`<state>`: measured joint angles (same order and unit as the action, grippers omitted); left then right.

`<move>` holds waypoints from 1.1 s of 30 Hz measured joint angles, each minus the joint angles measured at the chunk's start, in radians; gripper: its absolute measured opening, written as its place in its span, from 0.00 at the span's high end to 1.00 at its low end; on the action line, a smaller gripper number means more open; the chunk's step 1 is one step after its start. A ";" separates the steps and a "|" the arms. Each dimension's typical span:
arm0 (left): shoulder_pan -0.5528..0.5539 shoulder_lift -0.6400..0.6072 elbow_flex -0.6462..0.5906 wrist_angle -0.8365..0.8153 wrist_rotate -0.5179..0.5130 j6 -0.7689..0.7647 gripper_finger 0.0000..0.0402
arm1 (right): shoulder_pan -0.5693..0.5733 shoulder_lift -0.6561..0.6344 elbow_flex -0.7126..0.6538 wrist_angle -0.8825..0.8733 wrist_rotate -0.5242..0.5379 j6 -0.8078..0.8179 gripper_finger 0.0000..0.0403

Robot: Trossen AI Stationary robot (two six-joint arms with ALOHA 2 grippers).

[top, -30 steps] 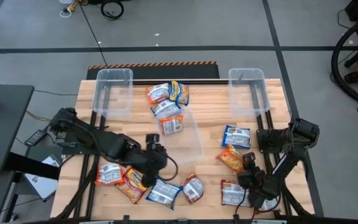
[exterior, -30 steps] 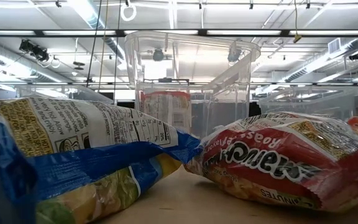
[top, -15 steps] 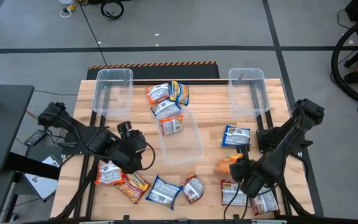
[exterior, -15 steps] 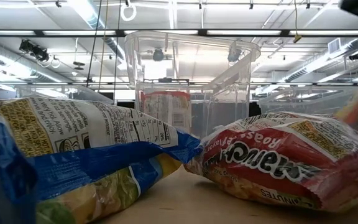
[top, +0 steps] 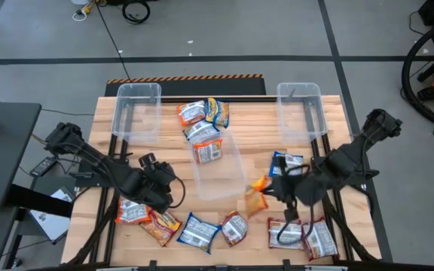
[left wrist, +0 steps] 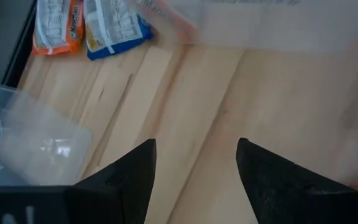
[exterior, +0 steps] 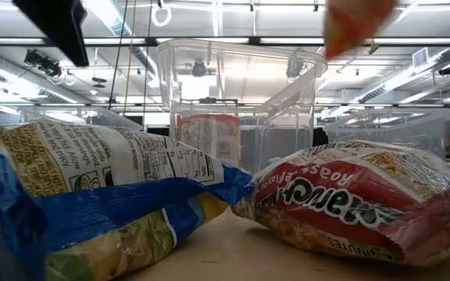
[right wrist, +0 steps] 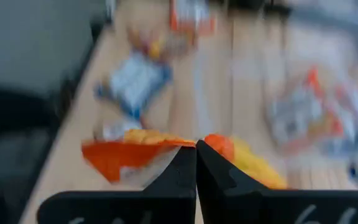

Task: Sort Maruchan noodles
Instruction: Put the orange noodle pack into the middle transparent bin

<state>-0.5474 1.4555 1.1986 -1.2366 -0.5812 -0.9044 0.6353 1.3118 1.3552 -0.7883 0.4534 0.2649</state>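
My right gripper (top: 268, 188) is shut on an orange noodle packet (top: 254, 198), held above the table just right of the clear middle bin (top: 228, 175). The packet also shows in the right wrist view (right wrist: 143, 155) and as an orange blur in the low view (exterior: 358, 23). My left gripper (top: 162, 181) is open and empty over bare wood (left wrist: 196, 146), left of that bin. Other packets lie flat on the table: near left (top: 132, 211), near middle (top: 197, 232), near right (top: 286, 233), far middle (top: 202, 113). One packet (top: 206, 149) lies in the middle bin. My right gripper pinches the orange packet between its two shut fingers at a crinkled edge (right wrist: 199, 144). The fingers come from the table's right side. The packet spreads to both sides of the fingers and is lifted clear of the table.
Two clear bins stand at the far edge, one left (top: 139, 105) and one right (top: 300, 104). A blue packet (top: 286, 164) lies just behind my right gripper. In the low view a blue packet (exterior: 92, 203) and a red one (exterior: 350, 199) fill the foreground.
My right gripper has taken the orange packet up off the table and carried it toward the table's left, up to the middle bin. My left gripper has drawn back toward the table's left, away from the near packets, which stay where they were.
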 joint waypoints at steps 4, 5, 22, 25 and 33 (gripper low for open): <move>0.019 0.000 -0.077 0.084 -0.029 0.032 0.44 | -0.104 0.010 0.000 0.164 -0.001 -0.055 0.99; 0.029 0.000 -0.097 0.124 -0.028 0.050 0.44 | -0.134 0.020 0.000 0.188 -0.001 -0.050 0.99; 0.231 0.001 -0.200 0.592 -0.043 0.479 0.44 | -0.478 0.304 0.000 0.253 -0.169 0.175 0.99; 0.259 0.001 -0.195 0.595 -0.015 0.522 0.44 | -0.523 0.343 0.000 0.264 -0.171 0.177 0.99; 0.246 0.001 -0.044 0.285 0.088 0.468 0.44 | -0.629 0.450 0.000 0.330 -0.239 0.138 0.99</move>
<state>-0.3016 1.4567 1.1543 -0.9517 -0.4931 -0.4365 0.0063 1.7615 1.3548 -0.4585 0.2148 0.4033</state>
